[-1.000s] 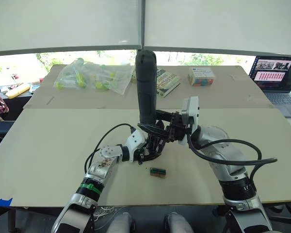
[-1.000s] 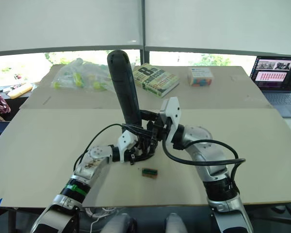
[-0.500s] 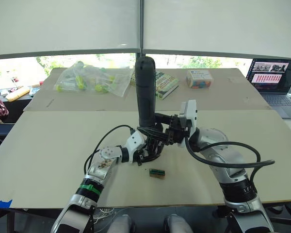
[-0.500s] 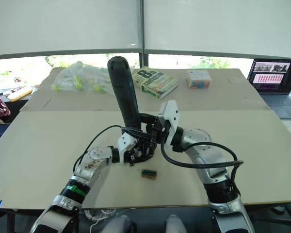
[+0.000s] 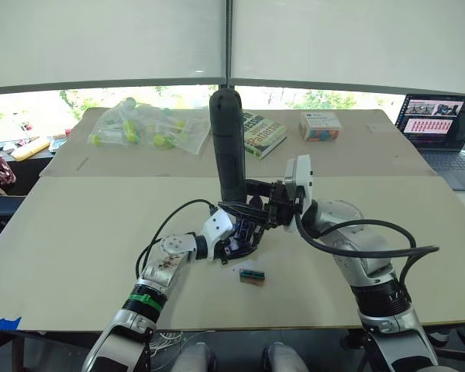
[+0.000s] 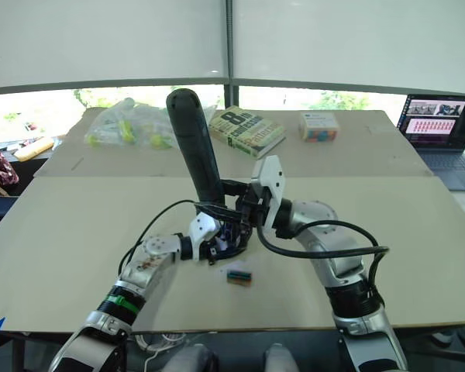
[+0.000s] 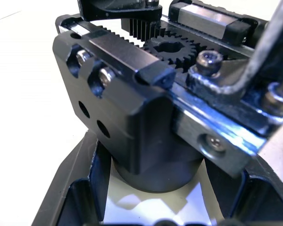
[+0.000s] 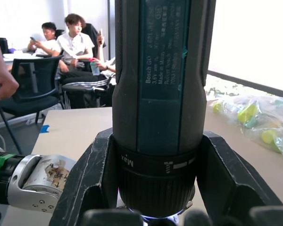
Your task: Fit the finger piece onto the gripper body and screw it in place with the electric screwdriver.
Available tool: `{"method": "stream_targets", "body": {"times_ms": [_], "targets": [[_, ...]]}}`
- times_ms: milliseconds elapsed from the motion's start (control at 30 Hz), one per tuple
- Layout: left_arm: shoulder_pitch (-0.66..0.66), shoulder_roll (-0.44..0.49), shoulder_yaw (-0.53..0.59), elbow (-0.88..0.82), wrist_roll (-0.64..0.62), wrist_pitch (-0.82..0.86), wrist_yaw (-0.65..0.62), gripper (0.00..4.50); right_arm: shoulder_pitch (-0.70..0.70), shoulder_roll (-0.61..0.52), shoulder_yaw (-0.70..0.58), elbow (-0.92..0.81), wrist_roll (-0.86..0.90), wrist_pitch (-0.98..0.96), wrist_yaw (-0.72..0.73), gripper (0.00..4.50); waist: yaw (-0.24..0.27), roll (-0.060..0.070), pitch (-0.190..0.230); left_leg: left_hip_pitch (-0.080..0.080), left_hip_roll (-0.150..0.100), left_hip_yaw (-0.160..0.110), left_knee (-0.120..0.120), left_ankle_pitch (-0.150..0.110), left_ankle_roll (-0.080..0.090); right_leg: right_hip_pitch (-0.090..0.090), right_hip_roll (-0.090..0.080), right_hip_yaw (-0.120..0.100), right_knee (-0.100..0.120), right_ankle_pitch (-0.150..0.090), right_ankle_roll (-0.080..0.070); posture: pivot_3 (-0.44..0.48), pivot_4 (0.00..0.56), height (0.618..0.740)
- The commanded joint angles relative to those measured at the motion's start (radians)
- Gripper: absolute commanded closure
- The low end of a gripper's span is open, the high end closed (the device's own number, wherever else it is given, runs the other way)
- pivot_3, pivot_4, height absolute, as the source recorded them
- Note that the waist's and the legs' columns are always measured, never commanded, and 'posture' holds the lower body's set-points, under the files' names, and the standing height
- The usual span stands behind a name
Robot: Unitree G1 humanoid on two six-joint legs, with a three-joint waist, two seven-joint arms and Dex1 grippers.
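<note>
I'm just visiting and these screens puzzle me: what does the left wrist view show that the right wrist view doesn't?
The left wrist view alone shows the gripper body up close: toothed racks, a gear and screws, with the left tool around its round base.

The right wrist view alone shows the electric screwdriver clamped upright in the right tool, plus seated people and a bag of yellow-green items.

Both show the pale table.
</note>
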Motion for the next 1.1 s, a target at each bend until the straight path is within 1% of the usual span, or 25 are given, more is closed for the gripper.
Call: {"method": "stream_targets", "body": {"times_ms": [33,267,367,433,467,533,600,700,800,867,900,933,967,1000,1067,1100], "targets": [[0.017,0.01,-0.012,0.066,0.031,0.014,0.017,2.18,-0.063,0.002,-0.083,-0.053,0.082,-0.004,0.012,2.6,0.0,0.0,0.0,0.0,0.0,0.0,0.0,0.0,0.0,-0.001,0.0,0.0,0.0,0.0,0.0,0.0,0.15,0.74],[0.01,-0.007,-0.002,0.089,0.024,0.001,0.034,2.18,-0.056,-0.009,-0.118,-0.082,0.13,-0.012,0.044,2.6,0.002,0.0,0.0,0.0,0.0,0.0,0.0,0.0,0.0,0.0,-0.001,0.0,0.0,0.0,0.0,0.0,0.15,0.74],[0.009,-0.016,0.007,0.094,0.015,0.005,0.036,2.18,-0.04,-0.013,-0.152,-0.124,0.207,0.014,0.061,2.6,0.004,0.0,0.0,0.0,0.0,0.0,0.0,0.0,0.0,0.0,-0.001,0.0,0.0,0.0,0.0,0.0,0.15,0.74],[0.011,-0.016,0.011,0.087,0.002,0.014,0.023,1.13,-0.025,-0.018,-0.191,-0.165,0.308,0.043,0.079,2.6,0.006,0.0,0.0,0.0,0.0,0.0,0.0,0.0,0.0,0.0,-0.002,0.0,0.0,0.0,0.0,0.0,0.15,0.74],[0.013,-0.013,0.019,0.085,-0.003,0.01,0.024,0.87,-0.022,-0.024,-0.215,-0.18,0.353,0.068,0.063,2.6,0.005,0.0,0.0,0.0,0.0,0.0,0.0,0.0,0.0,0.0,-0.002,0.0,0.0,0.0,0.0,0.0,0.15,0.74],[0.018,0.0,0.032,0.082,-0.011,0.0,0.019,0.06,-0.017,-0.042,-0.25,-0.195,0.412,0.111,0.032,2.6,0.003,0.0,0.0,-0.001,0.0,0.0,0.0,0.0,0.0,-0.001,-0.004,0.0,0.0,0.0,0.0,0.0,0.15,0.74],[0.03,0.026,0.045,0.071,-0.021,-0.006,0.001,0.06,-0.007,-0.076,-0.281,-0.211,0.458,0.143,0.026,2.6,-0.001,0.0,0.0,0.0,0.001,0.0,0.0,0.0,0.0,-0.001,-0.005,0.0,0.0,0.0,0.0,0.0,0.15,0.74],[0.071,0.091,0.077,0.014,-0.048,-0.007,-0.04,0.06,-0.002,-0.143,-0.335,-0.224,0.533,0.198,0.008,2.6,-0.019,0.0,0.0,0.0,0.002,0.0,-0.001,0.0,0.0,-0.002,-0.009,0.0,0.0,0.0,-0.001,0.0,0.15,0.74],[0.126,0.166,0.115,-0.057,-0.087,-0.009,-0.08,0.06,-0.002,-0.225,-0.39,-0.208,0.582,0.247,0.004,2.6,-0.035,0.0,0.0,0.0,0.003,0.0,-0.005,0.0,0.0,-0.004,-0.01,0.0,0.0,0.0,-0.003,0.0,0.15,0.74],[0.167,0.21,0.162,-0.098,-0.137,-0.014,-0.114,0.06,0.005,-0.299,-0.432,-0.177,0.607,0.293,0.011,2.6,-0.038,0.0,0.001,0.0,0.004,0.0,-0.007,0.0,0.0,-0.004,-0.01,0.0,0.0,-0.001,-0.004,0.0,0.15,0.74],[0.212,0.246,0.221,-0.144,-0.198,-0.077,-0.178,0.06,0.021,-0.392,-0.462,-0.127,0.597,0.339,0.061,2.6,-0.037,0.0,0.001,0.0,0.005,0.0,-0.007,0.0,0.0,-0.004,-0.01,0.0,0.0,-0.002,-0.005,0.0,0.15,0.74],[0.24,0.265,0.288,-0.183,-0.248,-0.153,-0.203,0.06,0.034,-0.474,-0.488,-0.074,0.585,0.378,0.1,2.6,-0.037,0.001,0.002,0.0,0.005,0.0,-0.007,0.0,0.0,-0.004,-0.01,0.0,0.0,-0.002,-0.005,0.0,0.15,0.74],[0.256,0.281,0.352,-0.226,-0.303,-0.154,-0.202,0.06,0.043,-0.547,-0.507,-0.012,0.574,0.408,0.142,2.6,-0.034,0.0,0.004,-0.001,0.005,0.0,-0.008,0.0,0.0,-0.004,-0.011,-0.001,-0.001,-0.002,-0.006,0.0,0.15,0.74],[0.265,0.291,0.392,-0.253,-0.339,-0.147,-0.196,0.06,0.047,-0.596,-0.518,0.032,0.568,0.426,0.171,2.6,-0.027,0.0,0.006,-0.003,0.005,0.0,-0.008,0.0,0.0,-0.005,-0.014,-0.001,-0.002,-0.003,-0.007,0.0,0.15,0.74],[0.279,0.325,0.422,-0.306,-0.388,-0.092,-0.213,0.06,0.049,-0.678,-0.516,0.121,0.552,0.458,0.232,2.6,-0.012,0.0,0.009,-0.007,0.005,0.0,-0.005,0.0,0.0,-0.008,-0.017,-0.001,-0.003,-0.004,-0.009,0.0,0.15,0.74],[0.294,0.371,0.427,-0.324,-0.397,-0.084,-0.266,0.06,0.05,-0.755,-0.478,0.183,0.511,0.495,0.285,2.6,-0.007,0.001,0.01,-0.009,0.004,0.0,-0.004,0.0,0.0,-0.008,-0.019,-0.001,-0.003,-0.004,-0.01,0.0,0.15,0.74]]}}
